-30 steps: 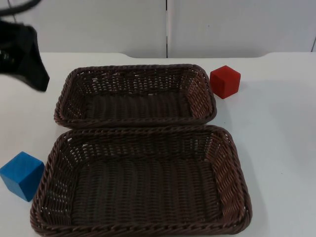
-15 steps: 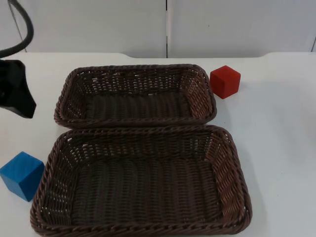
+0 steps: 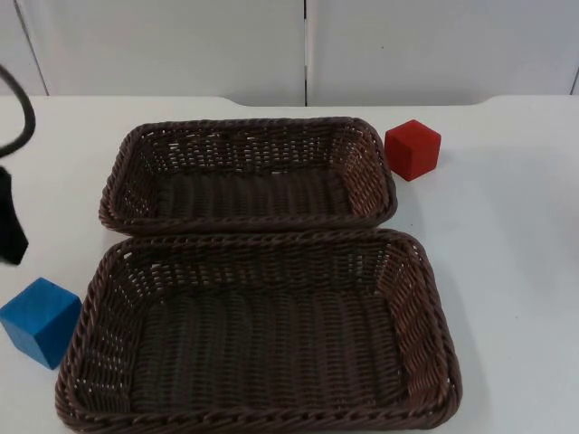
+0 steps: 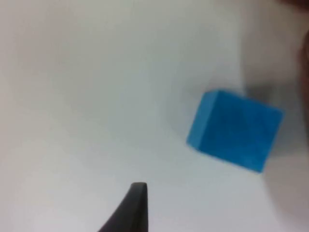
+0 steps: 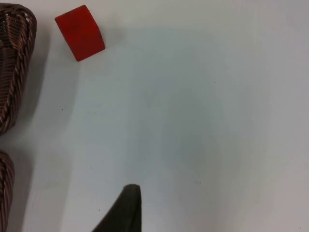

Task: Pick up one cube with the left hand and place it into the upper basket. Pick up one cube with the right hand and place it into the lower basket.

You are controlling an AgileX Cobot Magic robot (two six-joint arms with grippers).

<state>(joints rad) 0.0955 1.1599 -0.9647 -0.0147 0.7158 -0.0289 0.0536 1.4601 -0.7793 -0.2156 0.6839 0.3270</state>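
Observation:
A blue cube (image 3: 38, 321) rests on the white table, just left of the lower basket (image 3: 436, 318). My left gripper (image 3: 9, 221) hangs at the table's left edge, a little beyond the blue cube and apart from it. In the left wrist view the blue cube (image 4: 235, 129) lies ahead of a black fingertip (image 4: 133, 208). A red cube (image 3: 412, 149) stands right of the upper basket (image 3: 249, 124). The right wrist view has the red cube (image 5: 80, 32) far ahead of a black fingertip (image 5: 123, 210). Both baskets hold nothing.
The two brown wicker baskets lie one behind the other in the table's middle, nearly touching. The upper basket's rim (image 5: 17, 63) sits close to the red cube. White table stretches to the right of both baskets. A grey partition wall (image 3: 308, 45) closes the far side.
My left gripper has come down along the table's left edge, from beside the upper basket toward the blue cube. The cubes and baskets have not moved.

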